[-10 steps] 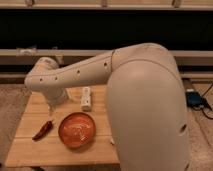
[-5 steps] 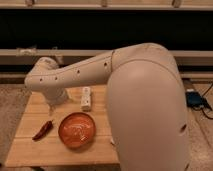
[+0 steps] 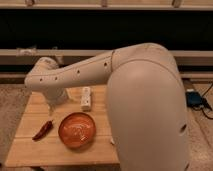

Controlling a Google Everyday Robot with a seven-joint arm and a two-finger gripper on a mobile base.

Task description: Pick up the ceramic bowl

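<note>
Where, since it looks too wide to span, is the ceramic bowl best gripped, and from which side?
Probably the rim of the ceramic bowl, pinched across its wall from above: it sits upright, wide and shallow on the table. The far-left rim looks best, nearest the gripper, which hangs over the table's far-left part.

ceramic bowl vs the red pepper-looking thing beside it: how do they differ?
Shape: the ceramic bowl is round and wide; the red pepper is thin, lying diagonally. Size: bowl far larger. Colour: bowl glossy orange-red, pepper darker red. Shared: both rest on the wooden table, not touching. The gripper is beyond the pepper, over the table's far side, touching neither.
</note>
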